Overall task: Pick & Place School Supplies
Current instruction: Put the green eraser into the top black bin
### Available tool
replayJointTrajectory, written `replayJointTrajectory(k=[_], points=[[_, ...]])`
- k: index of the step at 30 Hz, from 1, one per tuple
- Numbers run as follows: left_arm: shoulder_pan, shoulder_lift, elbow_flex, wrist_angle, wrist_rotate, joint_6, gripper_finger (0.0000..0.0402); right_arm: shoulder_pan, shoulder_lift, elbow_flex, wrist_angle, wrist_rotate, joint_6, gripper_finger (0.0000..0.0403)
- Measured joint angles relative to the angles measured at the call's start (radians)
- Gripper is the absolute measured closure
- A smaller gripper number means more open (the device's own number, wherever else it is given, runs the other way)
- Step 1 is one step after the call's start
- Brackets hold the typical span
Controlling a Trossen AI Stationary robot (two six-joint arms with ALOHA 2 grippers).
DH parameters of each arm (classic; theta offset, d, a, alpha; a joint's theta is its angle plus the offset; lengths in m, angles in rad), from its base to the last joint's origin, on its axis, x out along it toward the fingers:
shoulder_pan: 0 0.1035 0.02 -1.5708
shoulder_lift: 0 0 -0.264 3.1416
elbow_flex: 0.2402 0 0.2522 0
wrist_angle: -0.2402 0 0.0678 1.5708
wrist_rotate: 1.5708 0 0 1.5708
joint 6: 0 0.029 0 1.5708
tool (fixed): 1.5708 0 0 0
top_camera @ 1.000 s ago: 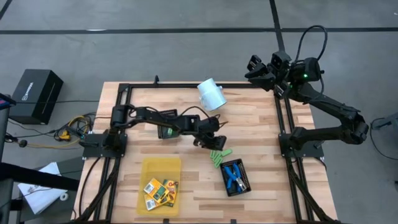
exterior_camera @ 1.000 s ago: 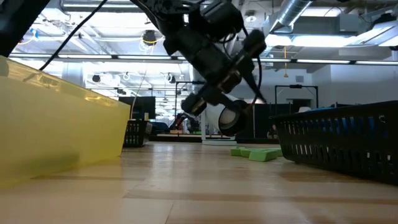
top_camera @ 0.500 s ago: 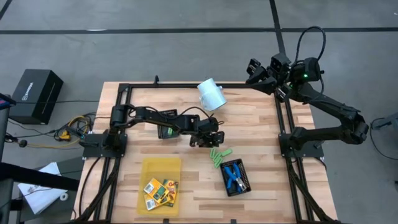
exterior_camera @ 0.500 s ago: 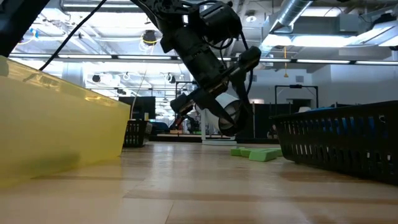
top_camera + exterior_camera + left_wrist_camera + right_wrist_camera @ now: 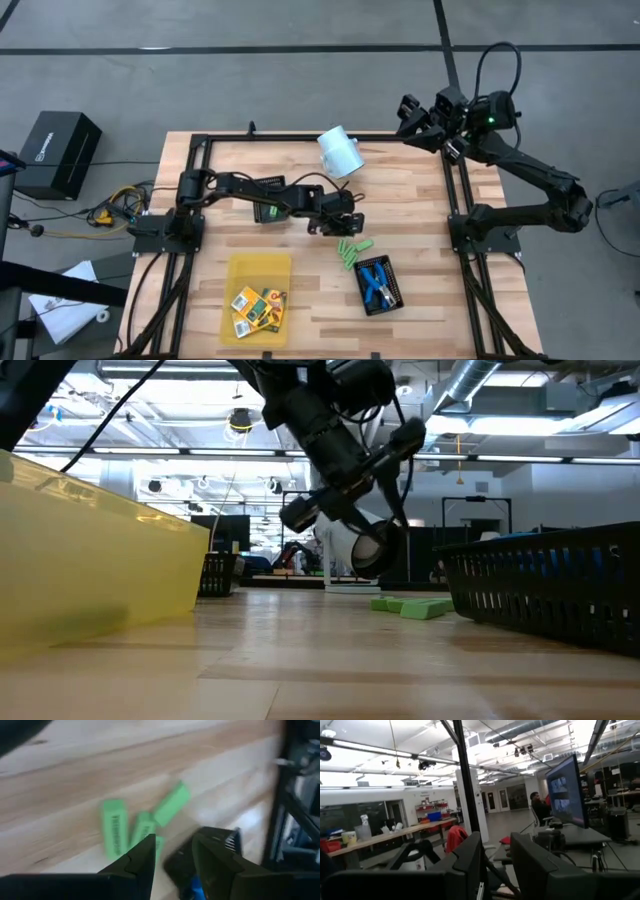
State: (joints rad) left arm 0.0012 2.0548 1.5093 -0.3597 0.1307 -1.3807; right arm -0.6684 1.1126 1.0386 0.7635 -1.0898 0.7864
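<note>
Several light-green oblong pieces [image 5: 351,251] lie flat on the wood, bunched together; they also show in the low view [image 5: 412,605] and the left wrist view [image 5: 114,832]. My left gripper [image 5: 343,222] hangs open and empty just above and to the far-left of them, clear of the table [image 5: 345,485], its fingers [image 5: 145,855] pointing down at them. Two blue-handled tools [image 5: 376,283] lie in the black mesh tray [image 5: 397,290]. Orange-yellow boxes [image 5: 258,305] lie in the yellow tray [image 5: 232,270]. My right gripper [image 5: 408,110] waits open beyond the table's far right corner.
A white cup [image 5: 340,151] lies on its side near the far edge, behind my left gripper. The black mesh tray [image 5: 540,590] sits right of the green pieces, toward the near edge. The yellow tray [image 5: 90,570] sits near-left. Bare wood lies between the two trays.
My left gripper has stayed over the same spot beside the green pieces, rocking a little about its wrist and ending at about the same height. Nothing on the table has moved.
</note>
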Motion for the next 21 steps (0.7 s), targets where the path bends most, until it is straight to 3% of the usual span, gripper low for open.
replayJointTrajectory(k=[5,9,14,18,21], points=[[0.002,-0.032,0.0,0.046,-0.062,0.097,0.0272,-0.032,0.0,0.0,-0.066,-0.093,0.0,0.0303],[0.039,-0.12,0.001,0.045,-0.169,0.21,0.0269,-0.049,0.0,0.0,-0.174,-0.095,-0.03,0.0303],[0.1,-0.29,0.001,-0.043,-0.352,0.383,0.0272,-0.013,0.002,0.0,-0.496,-0.085,-0.252,0.0303],[0.155,-0.441,0.002,-0.158,-0.446,0.537,0.0274,0.031,0.007,0.0,-0.83,-0.006,-0.484,0.0303],[0.194,-0.537,0.002,-0.212,-0.469,0.653,0.0274,0.084,0.006,0.0,-1.051,0.139,-0.651,0.0303]])
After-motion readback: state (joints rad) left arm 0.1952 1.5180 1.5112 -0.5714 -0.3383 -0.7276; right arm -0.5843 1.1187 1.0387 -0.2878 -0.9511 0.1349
